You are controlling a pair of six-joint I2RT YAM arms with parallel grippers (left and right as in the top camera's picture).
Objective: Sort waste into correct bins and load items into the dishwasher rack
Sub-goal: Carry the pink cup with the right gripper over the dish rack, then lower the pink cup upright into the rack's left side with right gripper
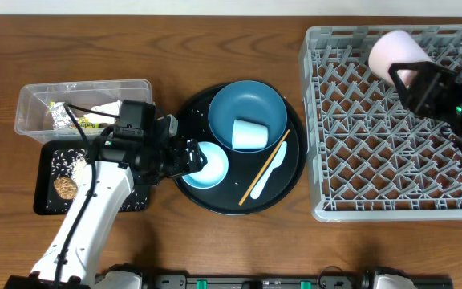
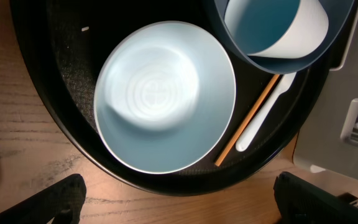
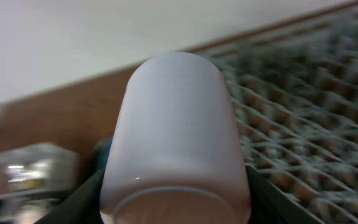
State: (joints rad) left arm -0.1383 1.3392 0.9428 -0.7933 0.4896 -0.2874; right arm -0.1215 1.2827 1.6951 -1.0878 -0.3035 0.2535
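Observation:
My right gripper (image 1: pixel 420 83) is shut on the pink cup (image 1: pixel 395 54) and holds it tilted above the far left part of the grey dishwasher rack (image 1: pixel 391 205). The cup fills the right wrist view (image 3: pixel 176 137), with the rack (image 3: pixel 309 124) behind it. My left gripper (image 1: pixel 184 156) is open and empty just left of the pale bowl (image 1: pixel 212 164), at the round tray's edge. In the left wrist view its fingers (image 2: pixel 179 202) flank bare wood below the bowl (image 2: pixel 166 96). The light blue cup (image 1: pixel 249 134) lies in the dark blue dish (image 1: pixel 247 104). The chopstick (image 1: pixel 265 168) and white knife (image 1: pixel 273 170) lie beside them.
The large round black tray (image 1: pixel 295 172) carries the dishes. The clear tub (image 1: pixel 34 104) at the left holds the snack wrapper (image 1: pixel 62 115) and white tissue (image 1: pixel 107 108). The flat black tray (image 1: pixel 46 201) in front of it holds the brown lump (image 1: pixel 65 186) and rice grains (image 1: pixel 74 164).

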